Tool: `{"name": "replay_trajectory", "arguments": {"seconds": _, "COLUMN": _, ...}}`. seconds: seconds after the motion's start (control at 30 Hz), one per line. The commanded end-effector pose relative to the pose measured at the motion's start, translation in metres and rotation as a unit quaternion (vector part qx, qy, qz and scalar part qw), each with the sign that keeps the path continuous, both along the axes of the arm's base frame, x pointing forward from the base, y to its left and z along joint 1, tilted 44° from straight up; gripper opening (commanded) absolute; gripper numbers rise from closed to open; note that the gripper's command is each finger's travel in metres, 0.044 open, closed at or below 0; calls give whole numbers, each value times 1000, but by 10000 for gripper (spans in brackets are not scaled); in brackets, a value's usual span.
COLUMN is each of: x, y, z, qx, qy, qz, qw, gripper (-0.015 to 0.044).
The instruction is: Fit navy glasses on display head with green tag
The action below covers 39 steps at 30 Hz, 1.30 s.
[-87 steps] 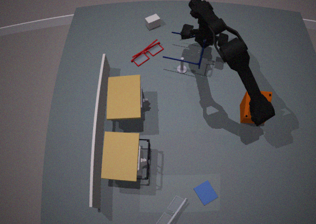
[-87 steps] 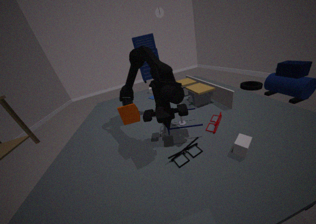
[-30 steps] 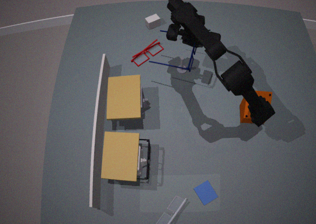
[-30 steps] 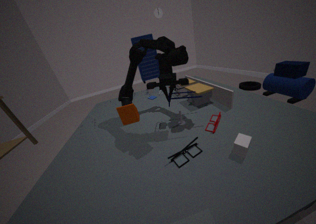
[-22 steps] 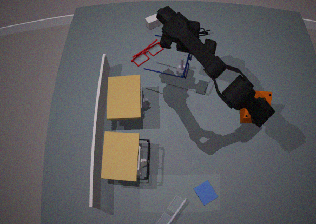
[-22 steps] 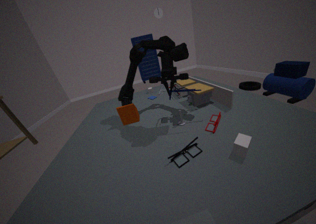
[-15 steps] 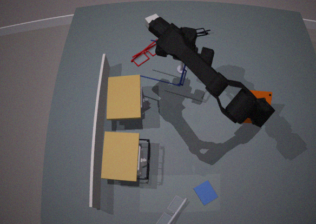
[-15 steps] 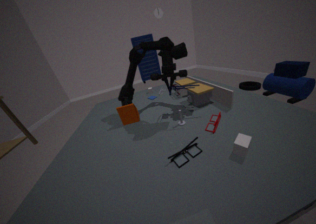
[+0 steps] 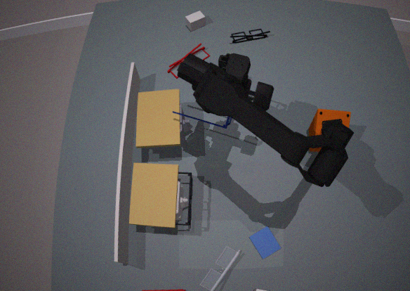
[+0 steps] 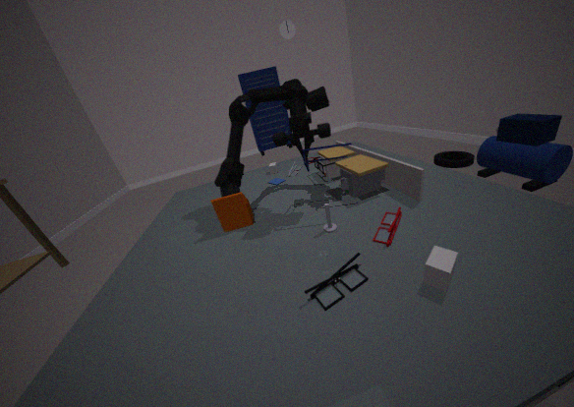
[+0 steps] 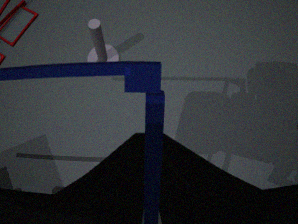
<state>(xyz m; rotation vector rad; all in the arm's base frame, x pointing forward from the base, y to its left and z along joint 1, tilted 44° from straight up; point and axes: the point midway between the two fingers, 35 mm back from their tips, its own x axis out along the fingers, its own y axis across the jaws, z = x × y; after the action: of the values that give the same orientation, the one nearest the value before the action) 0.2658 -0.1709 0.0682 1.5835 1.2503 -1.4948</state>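
Note:
My gripper (image 11: 148, 144) (image 10: 301, 149) is shut on the navy glasses (image 11: 80, 70) (image 9: 196, 118) (image 10: 328, 147) and holds them by the front frame in the air, with the front bar level. In the top view one temple tip reaches the edge of the upper tan-topped display stand (image 9: 158, 118) (image 10: 362, 163). The second tan-topped stand (image 9: 154, 194) (image 10: 336, 151) has a head (image 9: 182, 198) with a black frame showing at its front edge. The tan tops hide most of both heads. I see no green tag in any view.
Red glasses (image 9: 189, 57) (image 10: 388, 227) (image 11: 16, 19), black glasses (image 9: 250, 36) (image 10: 335, 281) and pale grey glasses (image 9: 223, 273) lie on the table. A small post stand (image 10: 329, 219) (image 11: 99, 39), a white block (image 9: 195, 18) (image 10: 440, 266), a blue square (image 9: 265, 242) and a white back panel (image 9: 123, 159) are also there.

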Motion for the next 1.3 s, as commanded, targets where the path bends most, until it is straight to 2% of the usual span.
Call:
{"name": "replay_trajectory", "arguments": {"seconds": 0.0, "x": 0, "y": 16, "z": 16, "qx": -27, "qy": -1, "qz": -3, "qw": 1000, "gripper": 0}}
{"name": "replay_trajectory", "arguments": {"seconds": 0.6, "x": -11, "y": 77, "z": 74, "qx": -118, "qy": -47, "qz": -23, "qw": 992, "gripper": 0}}
{"name": "replay_trajectory", "arguments": {"seconds": 1.27, "x": -48, "y": 132, "z": 119, "qx": -178, "qy": -141, "qz": -63, "qw": 972, "gripper": 0}}
